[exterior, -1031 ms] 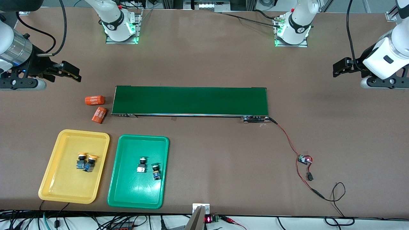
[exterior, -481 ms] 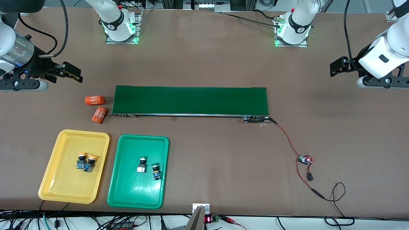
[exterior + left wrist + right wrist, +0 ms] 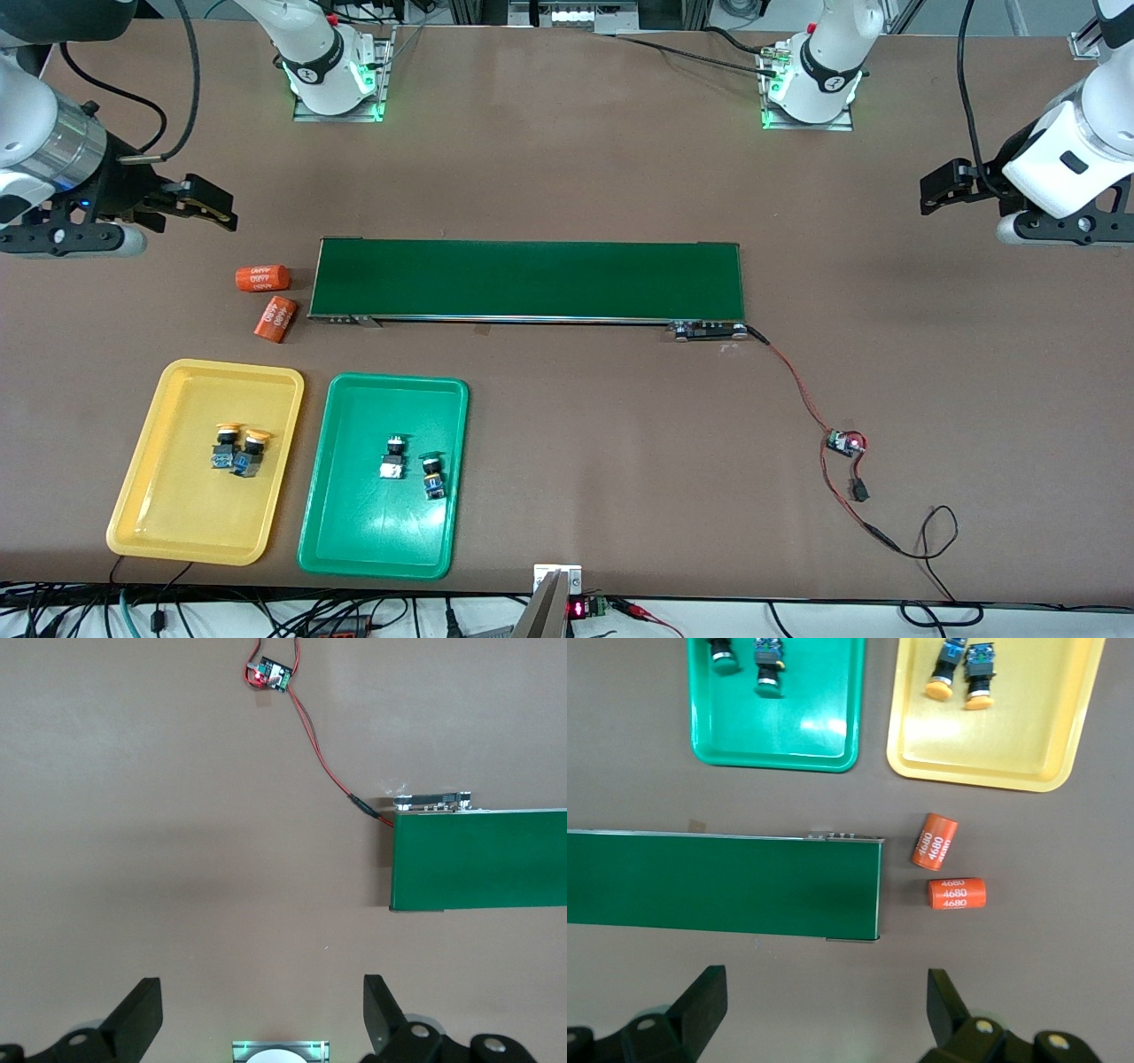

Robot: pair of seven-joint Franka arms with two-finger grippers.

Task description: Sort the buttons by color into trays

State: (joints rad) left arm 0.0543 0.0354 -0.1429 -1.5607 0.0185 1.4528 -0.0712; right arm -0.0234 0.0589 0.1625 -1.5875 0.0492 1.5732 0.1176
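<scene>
Yellow caps top two buttons (image 3: pixel 237 448) lying side by side, touching, near the middle of the yellow tray (image 3: pixel 133 496). Two green-capped buttons (image 3: pixel 412 462) lie close together but apart in the green tray (image 3: pixel 354 540), which sits just beside the yellow one, toward the left arm's end. Both trays rest near the front camera at the right arm's end of the brown surface (image 3: pixel 576 425). No button shows anywhere else, so the sorting looks finished: each colour is in its matching tray.

Farther from the camera than the trays runs a long dark-green belt (image 3: pixel 527 279), with nothing on it. Two orange cylinders (image 3: pixel 268 299) marked 4680 lie near its end at the right arm's side, well apart from the trays. From the belt's other end a red wire (image 3: pixel 797 390) leads to a small circuit board (image 3: pixel 846 441).

The right tool (image 3: pixel 208 206) hangs over bare surface near the cylinders, its fingers (image 3: pixel 700 1001) spread wide and holding nothing. The left tool (image 3: pixel 943 188) hangs over bare surface past the belt's wired end, its fingers (image 3: pixel 137 1014) likewise spread wide and empty.

The right arm is edging inward over the surface; the left is nearly still. The next move calls for no grasp, only parking both arms away from the trays; the cylinders are no part of the job.
</scene>
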